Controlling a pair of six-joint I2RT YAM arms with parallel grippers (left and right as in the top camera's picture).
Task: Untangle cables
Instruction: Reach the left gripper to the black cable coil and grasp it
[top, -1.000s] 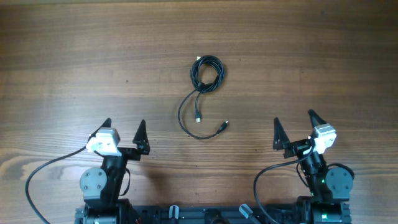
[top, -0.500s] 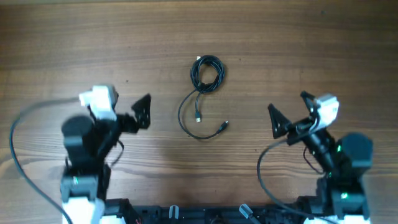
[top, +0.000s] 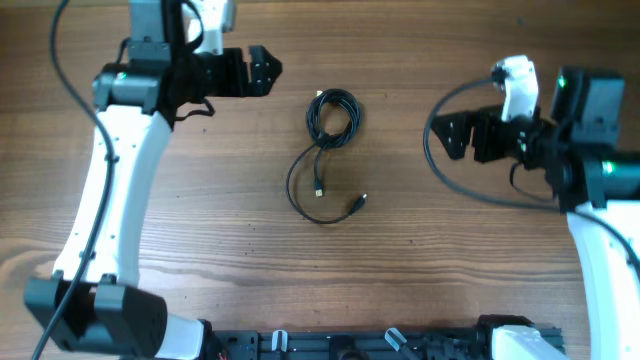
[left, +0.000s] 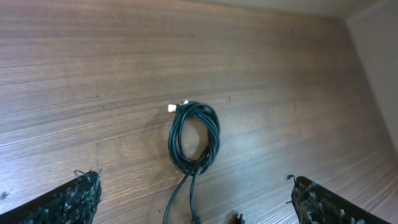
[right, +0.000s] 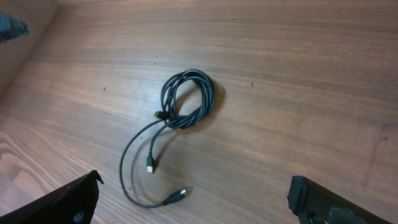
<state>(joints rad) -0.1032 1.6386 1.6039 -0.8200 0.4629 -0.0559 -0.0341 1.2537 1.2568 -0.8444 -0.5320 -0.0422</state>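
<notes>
both arms are up off the near edge vs 1 s ago and now flank the cables (top: 325, 142). cables unmoved, mid worktop (top: 450, 270), untouched. wrist views show left fingers (left: 68, 200) and right fingers (right: 339, 204) wide apart. right wrist sees the coil and both loose tails, left wrist crops the tails.

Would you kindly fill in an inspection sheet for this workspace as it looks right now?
Surface: wooden table, plain grain.
Job's things: black cables, coiled at the far end, with two loose tails ending in plugs nearer the robot.
Clutter: nothing seen.
End effectors: left end effector open, left of the coil; right end effector open, right of it; neither touches the cables.
Cables: thick arm wires hang off both arms, apart from the job's cables.
Surroundings: black base rail at the near edge.
</notes>
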